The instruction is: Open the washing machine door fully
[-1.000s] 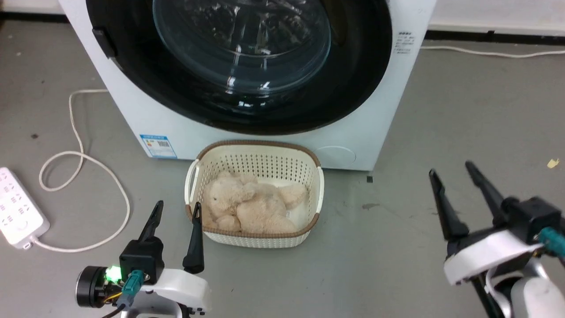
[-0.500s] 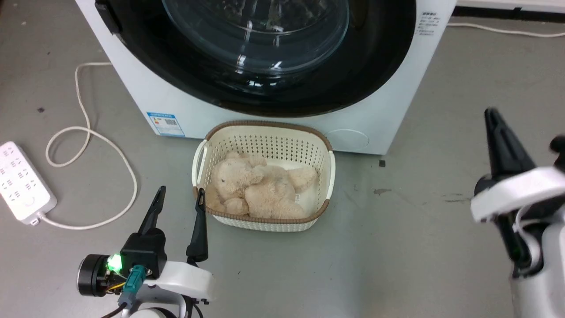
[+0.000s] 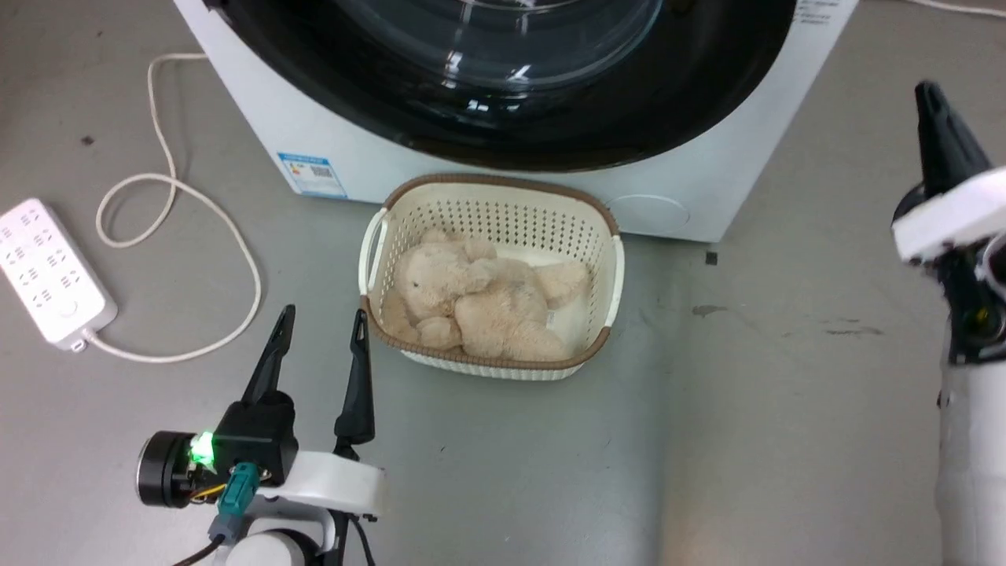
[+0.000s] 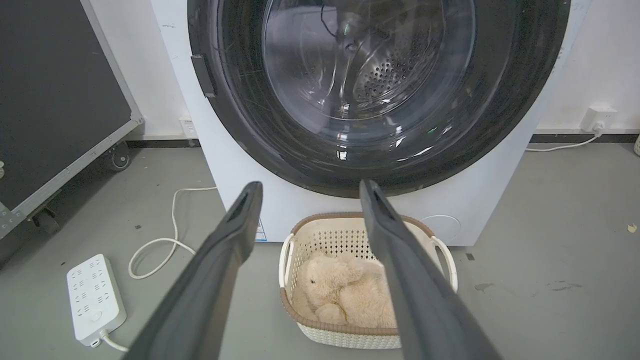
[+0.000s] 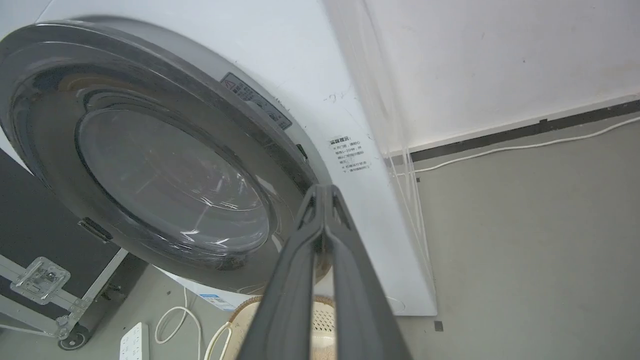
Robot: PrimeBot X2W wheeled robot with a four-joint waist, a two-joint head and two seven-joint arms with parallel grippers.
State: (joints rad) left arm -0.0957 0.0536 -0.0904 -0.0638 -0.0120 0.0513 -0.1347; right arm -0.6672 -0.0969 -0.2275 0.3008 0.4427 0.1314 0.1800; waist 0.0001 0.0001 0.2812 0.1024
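The washing machine door (image 3: 707, 102) stands ajar on the white machine front, a glossy black rim around a clear glass bowl (image 3: 503, 39). In the left wrist view the door (image 4: 500, 100) is straight ahead, and the steel drum shows through the glass. My left gripper (image 3: 324, 314) is open and empty, low over the floor beside the basket; its fingers (image 4: 310, 186) point at the door's lower rim from a distance. My right gripper (image 3: 929, 90) is shut on nothing, raised at the machine's right side. In its own view its fingertips (image 5: 325, 189) point at the door's right rim (image 5: 280, 165), still apart from it.
A cream basket (image 3: 503, 182) holding a plush bear (image 3: 479, 299) stands on the floor against the machine's foot. A white power strip (image 3: 51, 271) and its looped cable (image 3: 228, 244) lie to the left. A black wheeled case (image 4: 50, 100) stands left of the machine.
The right gripper has gone from open to shut and has moved towards the machine's right side. The head camera has shifted. The left gripper has stayed open in place.
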